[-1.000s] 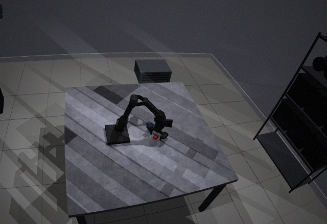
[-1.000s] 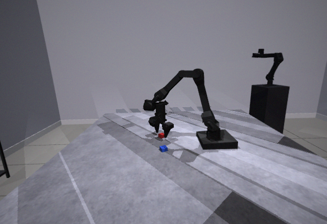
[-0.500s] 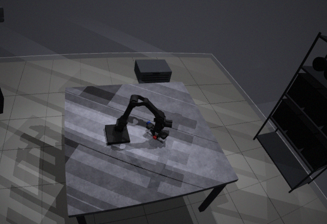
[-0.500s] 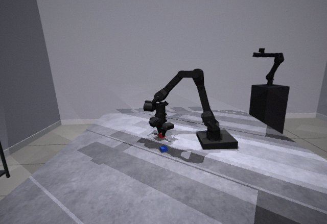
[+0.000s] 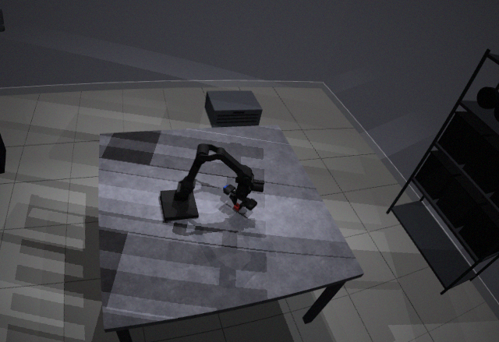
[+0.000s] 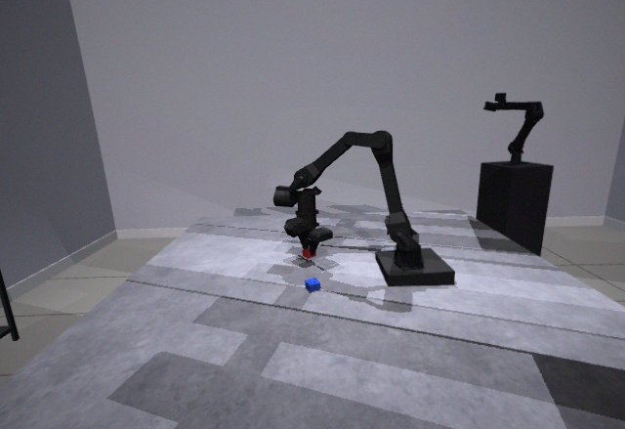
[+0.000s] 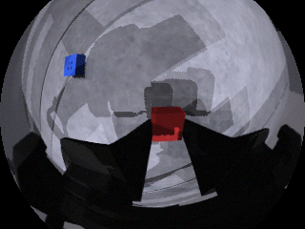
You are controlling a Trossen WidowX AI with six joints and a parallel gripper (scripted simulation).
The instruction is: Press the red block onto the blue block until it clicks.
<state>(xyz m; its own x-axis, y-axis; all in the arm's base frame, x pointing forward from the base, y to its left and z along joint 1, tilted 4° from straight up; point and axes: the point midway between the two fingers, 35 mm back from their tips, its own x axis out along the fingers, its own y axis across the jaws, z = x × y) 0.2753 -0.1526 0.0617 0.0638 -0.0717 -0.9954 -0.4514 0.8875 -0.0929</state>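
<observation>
The red block (image 5: 236,207) (image 6: 306,252) (image 7: 167,116) is between the two black fingertips and looks to be a little above the table, with shadow beneath it. My gripper (image 5: 237,206) (image 6: 309,251) (image 7: 167,122) points down and is shut on the red block; the fingers hide parts of its sides. The blue block (image 5: 225,187) (image 6: 312,284) (image 7: 74,65) sits on the table (image 5: 281,245) (image 6: 212,378), apart from the red block. It is at the upper left in the wrist view and nearer the camera in the exterior view. Small round marks show on its top.
The arm's square base (image 5: 179,209) (image 6: 419,273) stands on the table beside both blocks. Striped shadows cross the table top. A second arm on a dark pedestal (image 6: 512,202), a grey cabinet (image 5: 233,107) and a shelf rack (image 5: 426,225) stand off the table.
</observation>
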